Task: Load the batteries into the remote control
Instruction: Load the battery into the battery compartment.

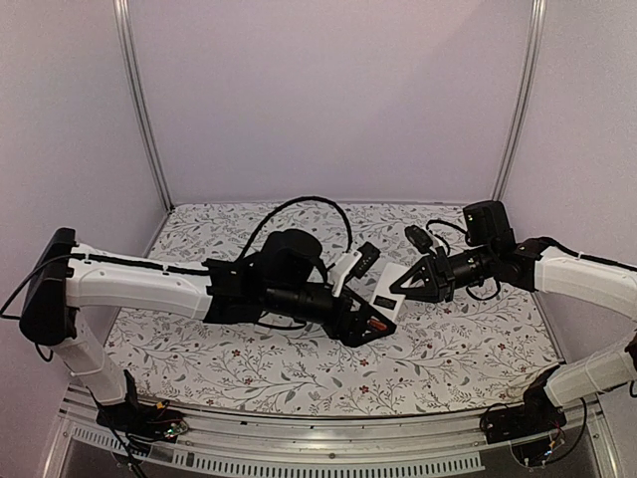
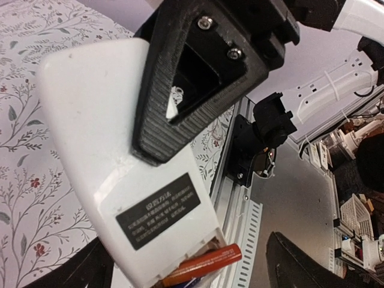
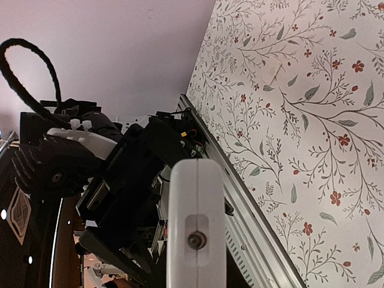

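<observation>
- Your right jaws pinch the remote [image 2: 90,150] and hold it white back up over the counter [image 1: 249,358].
- Your left jaws stand spread wide, one on either side of the remote's end.
- An orange battery [image 2: 204,263] lies at that end, just past the black label [image 2: 159,210].

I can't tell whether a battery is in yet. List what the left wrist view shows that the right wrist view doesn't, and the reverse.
Left wrist only: an orange battery lying at the open end of the remote, a black label on its back, and the right gripper clamped across it. Right wrist only: the left arm looming behind the remote. Both: the white remote and the flowered table cover.
</observation>
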Controlling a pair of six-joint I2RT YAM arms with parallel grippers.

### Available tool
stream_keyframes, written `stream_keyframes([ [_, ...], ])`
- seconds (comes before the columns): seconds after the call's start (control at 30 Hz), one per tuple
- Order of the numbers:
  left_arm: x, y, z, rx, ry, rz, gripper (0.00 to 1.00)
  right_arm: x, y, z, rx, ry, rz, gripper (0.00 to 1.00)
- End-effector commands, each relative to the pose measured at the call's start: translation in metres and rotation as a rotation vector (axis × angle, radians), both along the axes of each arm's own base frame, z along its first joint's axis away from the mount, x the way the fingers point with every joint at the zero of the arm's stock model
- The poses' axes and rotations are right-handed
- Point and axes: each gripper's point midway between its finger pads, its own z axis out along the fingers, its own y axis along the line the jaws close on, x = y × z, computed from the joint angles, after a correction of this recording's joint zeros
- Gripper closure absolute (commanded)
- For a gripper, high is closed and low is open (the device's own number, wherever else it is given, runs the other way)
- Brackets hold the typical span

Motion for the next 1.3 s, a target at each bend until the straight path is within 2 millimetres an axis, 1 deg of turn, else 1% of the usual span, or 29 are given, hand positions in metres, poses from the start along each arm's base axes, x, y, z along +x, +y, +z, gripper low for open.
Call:
stream_keyframes([
  [0.0, -0.01, -0.007, -0.003, 0.015, -0.004, -0.038, 0.14, 0.002, 0.0, 0.005, 0.015, -0.015, 0.003, 1.0],
  [0.2, -0.009, -0.006, -0.005, 0.024, -0.007, -0.029, 0.2, 0.002, 0.0, 0.006, 0.018, -0.016, 0.006, 1.0],
  [0.37, -0.007, -0.005, -0.007, 0.031, -0.007, -0.026, 0.29, 0.001, 0.0, 0.007, 0.021, -0.019, 0.01, 1.0],
  [0.73, -0.002, -0.001, -0.007, 0.025, -0.001, -0.017, 0.41, -0.001, 0.0, 0.013, 0.036, -0.029, 0.02, 1.0],
  [0.9, 0.003, 0.004, -0.008, 0.008, 0.025, -0.008, 0.49, -0.004, -0.001, 0.019, 0.049, -0.045, 0.029, 1.0],
  [1.0, 0.006, 0.007, -0.007, -0.01, 0.035, -0.001, 0.55, -0.006, -0.002, 0.023, 0.058, -0.059, 0.034, 1.0],
  [1.27, 0.012, 0.012, -0.016, 0.003, 0.057, 0.013, 0.69, -0.011, -0.003, 0.039, 0.095, -0.101, 0.047, 1.0],
])
